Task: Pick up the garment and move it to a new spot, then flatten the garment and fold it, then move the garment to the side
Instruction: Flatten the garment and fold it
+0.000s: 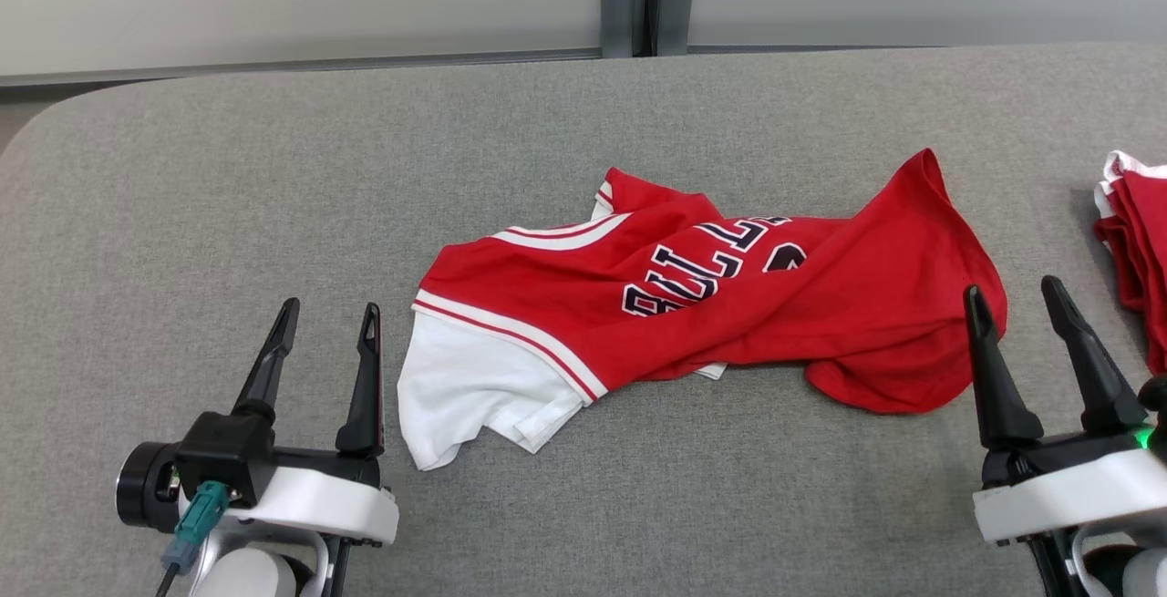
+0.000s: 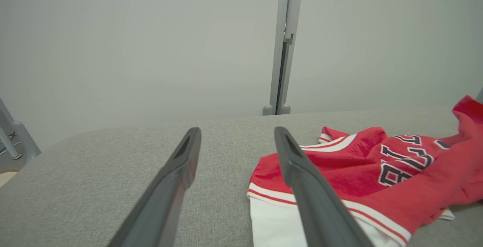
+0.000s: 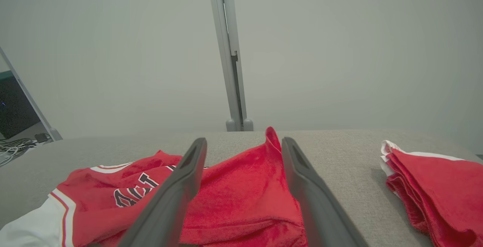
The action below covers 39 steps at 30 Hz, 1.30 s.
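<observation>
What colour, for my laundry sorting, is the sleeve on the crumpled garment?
White sleeve, edged with red-and-white stripes, on a red garment; clearest in the head view.

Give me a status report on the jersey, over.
Left gripper open, empty. Right gripper open, empty, at the jersey's red edge. That jersey crumpled on grey table, not yet flattened. Second red garment far right, apart.

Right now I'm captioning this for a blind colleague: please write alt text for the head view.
A crumpled red-and-white basketball jersey lies on a grey table between the open left gripper and open right gripper. Folded red clothing sits at the right edge.
</observation>
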Motion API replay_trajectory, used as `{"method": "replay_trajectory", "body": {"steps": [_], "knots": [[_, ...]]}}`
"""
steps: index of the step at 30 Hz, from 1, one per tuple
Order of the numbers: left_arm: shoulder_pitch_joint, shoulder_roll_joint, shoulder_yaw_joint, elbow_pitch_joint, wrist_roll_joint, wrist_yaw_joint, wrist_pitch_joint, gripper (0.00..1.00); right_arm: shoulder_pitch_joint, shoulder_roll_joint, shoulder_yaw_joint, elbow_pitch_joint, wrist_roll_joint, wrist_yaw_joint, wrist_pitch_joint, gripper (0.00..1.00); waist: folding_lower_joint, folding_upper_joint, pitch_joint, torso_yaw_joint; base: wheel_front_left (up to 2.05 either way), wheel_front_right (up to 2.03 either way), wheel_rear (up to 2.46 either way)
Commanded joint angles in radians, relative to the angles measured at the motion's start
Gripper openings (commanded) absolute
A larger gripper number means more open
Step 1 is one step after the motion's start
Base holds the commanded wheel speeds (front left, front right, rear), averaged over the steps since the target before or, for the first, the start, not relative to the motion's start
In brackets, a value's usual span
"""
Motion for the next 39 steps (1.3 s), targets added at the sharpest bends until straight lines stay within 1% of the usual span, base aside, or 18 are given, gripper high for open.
{"method": "replay_trajectory", "body": {"steps": [1, 3, 9, 17, 20, 24, 30, 31, 32, 33, 35, 39], "knots": [[0.017, 0.007, 0.002, -0.006, -0.006, 0.004, 0.003, 1.0, 0.024, 0.006, -0.001, -0.017, -0.009, 0.0, 0.01, 1.0, 0.0, -0.0001, -0.016, -0.007, 0.0, 0.0, 0.0], [0.031, 0.012, 0.003, -0.01, -0.007, 0.008, 0.008, 1.0, 0.049, 0.018, -0.002, -0.03, -0.012, 0.0, 0.021, 1.0, 0.0, -0.0001, -0.023, -0.012, 0.0, 0.0, 0.0], [0.049, 0.022, 0.002, -0.023, -0.013, 0.011, 0.021, 1.0, 0.071, 0.029, -0.006, -0.058, -0.024, 0.0, 0.035, 1.0, 0.0, -0.0001, -0.027, -0.019, 0.0, 0.0, 0.0], [0.036, 0.028, -0.01, -0.025, -0.014, 0.011, 0.036, 1.0, 0.057, 0.034, -0.007, -0.064, -0.021, 0.0, 0.041, 1.0, 0.0, -0.0001, -0.017, -0.017, 0.0, 0.0, 0.0], [0.015, 0.022, -0.035, 0.015, -0.021, -0.012, 0.062, 1.0, 0.046, 0.037, 0.0, -0.062, -0.017, 0.0, 0.043, 1.0, 0.0, -0.0001, 0.002, -0.02, 0.0, 0.0, 0.0], [0.012, 0.01, -0.058, 0.107, -0.044, -0.04, 0.096, 1.0, 0.037, 0.041, 0.01, -0.045, -0.006, 0.0, 0.039, 1.0, 0.0, -0.0001, 0.02, -0.035, 0.0, 0.0, 0.0], [0.034, -0.02, -0.071, 0.238, -0.099, -0.069, 0.138, 1.0, 0.047, 0.053, 0.001, -0.017, 0.004, 0.0, 0.03, 1.0, 0.0, -0.0001, 0.036, -0.053, 0.0, 0.0, 0.0], [0.03, -0.022, -0.073, 0.251, -0.103, -0.073, 0.137, 0.76, 0.05, 0.054, -0.003, -0.012, 0.006, 0.0, 0.029, 1.0, 0.0, -0.0001, 0.037, -0.054, 0.0, 0.0, 0.0], [0.026, -0.026, -0.074, 0.26, -0.108, -0.08, 0.136, 0.23, 0.052, 0.053, -0.007, -0.006, 0.009, 0.0, 0.027, 1.0, 0.0, -0.0001, 0.039, -0.054, 0.0, 0.0, 0.0], [0.022, -0.028, -0.074, 0.269, -0.112, -0.08, 0.135, 0.0, 0.053, 0.053, -0.012, 0.0, 0.012, 0.0, 0.025, 1.0, 0.0, -0.0001, 0.041, -0.053, 0.0, 0.0, 0.0], [0.017, -0.026, -0.075, 0.279, -0.114, -0.087, 0.13, 0.0, 0.055, 0.054, -0.029, 0.02, 0.022, 0.0, 0.026, 1.0, 0.0, -0.0001, 0.043, -0.052, 0.0, 0.0, 0.0], [-0.005, -0.017, -0.075, 0.289, -0.112, -0.09, 0.122, 0.0, 0.05, 0.029, -0.079, 0.104, 0.044, 0.0, 0.031, 1.0, 0.0, -0.0001, 0.048, -0.046, 0.0, 0.0, 0.0]]}}
